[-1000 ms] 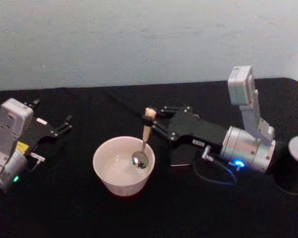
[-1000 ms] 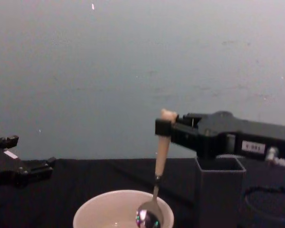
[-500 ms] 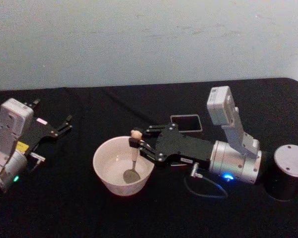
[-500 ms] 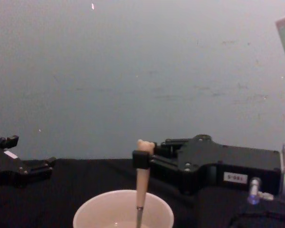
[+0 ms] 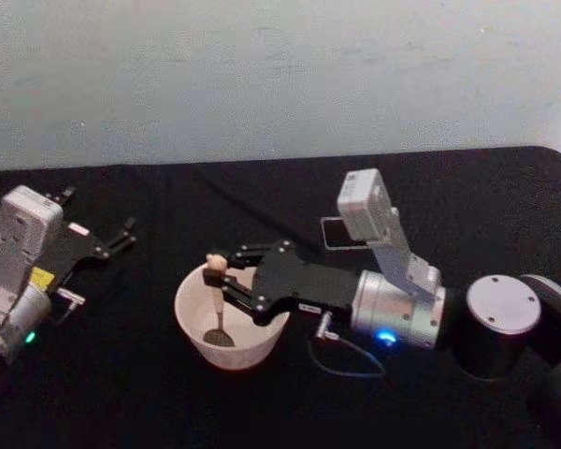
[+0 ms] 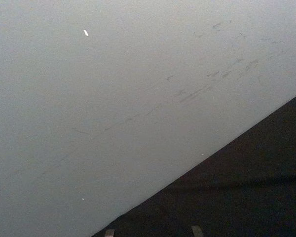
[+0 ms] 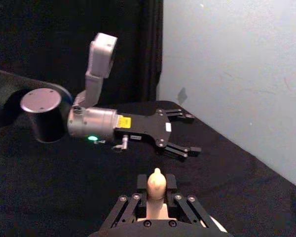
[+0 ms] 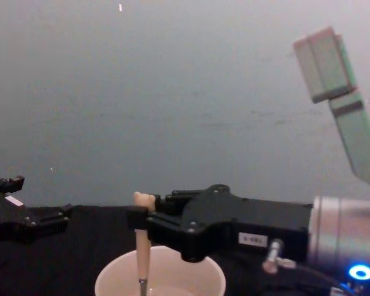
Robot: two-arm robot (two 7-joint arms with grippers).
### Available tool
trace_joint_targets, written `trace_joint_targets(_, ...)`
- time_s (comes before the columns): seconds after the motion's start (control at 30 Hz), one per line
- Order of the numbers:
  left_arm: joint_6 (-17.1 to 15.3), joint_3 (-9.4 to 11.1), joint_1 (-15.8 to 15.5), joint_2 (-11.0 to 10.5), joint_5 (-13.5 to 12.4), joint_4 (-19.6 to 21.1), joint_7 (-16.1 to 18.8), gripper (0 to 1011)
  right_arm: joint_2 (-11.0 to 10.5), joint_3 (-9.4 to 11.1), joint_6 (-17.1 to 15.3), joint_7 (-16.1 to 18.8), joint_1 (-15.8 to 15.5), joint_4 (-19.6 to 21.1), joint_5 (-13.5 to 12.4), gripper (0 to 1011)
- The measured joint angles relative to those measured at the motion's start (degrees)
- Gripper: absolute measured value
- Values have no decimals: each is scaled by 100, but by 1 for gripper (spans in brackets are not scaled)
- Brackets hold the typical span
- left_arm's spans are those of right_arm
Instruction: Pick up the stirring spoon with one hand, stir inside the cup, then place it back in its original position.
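Note:
The cream-white cup point(image 5: 189, 318) stands at the table's middle. The stirring spoon point(image 5: 221, 301) stands upright in it, its metal bowl low at the cup's left side and its peach handle point(image 8: 142, 248) rising above the rim. My right gripper point(image 5: 223, 282) reaches in from the right and is shut on the handle just under the bear head point(image 7: 157, 183). The cup point(image 8: 111, 285) shows at the chest view's lower edge under the right gripper point(image 8: 139, 219). Behind the arm, the dark grey holder point(image 5: 333, 234) is partly hidden by the wrist camera. My left gripper point(image 5: 122, 234) rests open at the far left.
The right arm's silver wrist point(image 5: 397, 309) and black round joint point(image 5: 503, 323) lie low over the table right of the cup, with a thin cable point(image 5: 351, 360) looping beneath. A pale wall bounds the black table at the back. The left gripper point(image 7: 191, 133) sits far off.
My right gripper has swept left and toward me with the spoon, carrying its bowl from the cup's right side to its left. The holder behind came partly into sight in the head view. The left arm stayed still.

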State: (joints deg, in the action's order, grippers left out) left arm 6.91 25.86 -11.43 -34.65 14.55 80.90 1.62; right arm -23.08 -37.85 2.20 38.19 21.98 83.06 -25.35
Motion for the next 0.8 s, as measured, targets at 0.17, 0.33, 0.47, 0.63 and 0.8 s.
trace_joint_targets(0.17,0,0,0,0,0,0,0,1001,286,16,-34,-184,127,-315,23,214)
trace_joint_targets(0.33,0,0,0,0,0,0,0,1001,507,126,-36,-399,234,-579,49,214)
trace_joint_targets(0.47,0,0,0,0,0,0,0,1001,598,235,-49,-522,287,-723,64,214)
trace_joint_targets(0.63,0,0,0,0,0,0,0,1001,641,348,-61,-619,327,-843,98,214)
trace_joint_targets(0.8,0,0,0,0,0,0,0,1001,580,455,-62,-666,330,-861,174,214)
